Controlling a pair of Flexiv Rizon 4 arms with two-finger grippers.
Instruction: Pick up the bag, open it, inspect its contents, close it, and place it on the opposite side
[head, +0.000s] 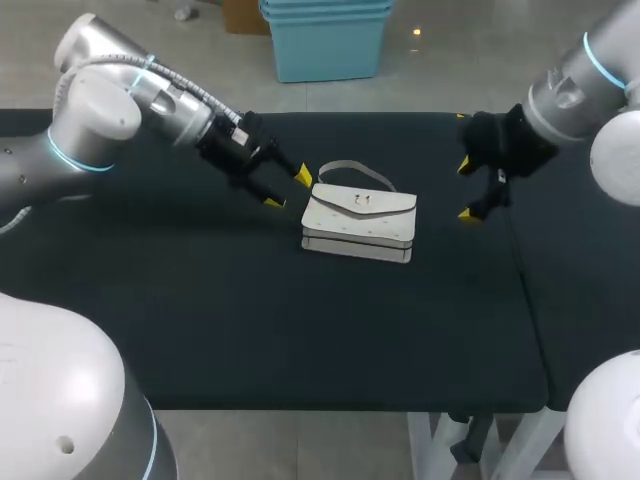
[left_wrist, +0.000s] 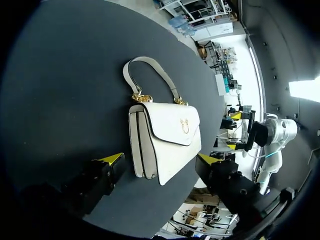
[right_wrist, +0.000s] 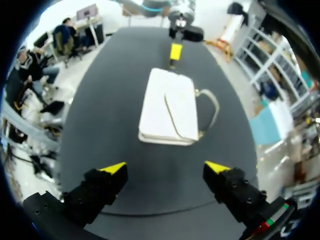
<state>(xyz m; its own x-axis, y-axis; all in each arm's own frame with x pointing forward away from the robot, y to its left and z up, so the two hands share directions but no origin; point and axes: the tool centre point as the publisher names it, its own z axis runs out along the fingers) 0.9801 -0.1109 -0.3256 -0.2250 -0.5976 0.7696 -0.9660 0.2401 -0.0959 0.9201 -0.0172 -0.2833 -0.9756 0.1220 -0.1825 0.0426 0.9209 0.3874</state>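
White bag flat on the table — flap shut.
Left gripper just beside it, right gripper near its other side — both spread wide, holding nothing; gold clasp emblem too small to read.

I operate in a robotics lab: a left arm and right arm stand at one black-covered table, which lies beneath the left gripper and right gripper.

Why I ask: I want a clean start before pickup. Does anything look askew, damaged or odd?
Nothing stands out. The white bag lies flat on the table, flap shut, handle lying flat beside it. The left gripper and right gripper are open, one on either side of it.
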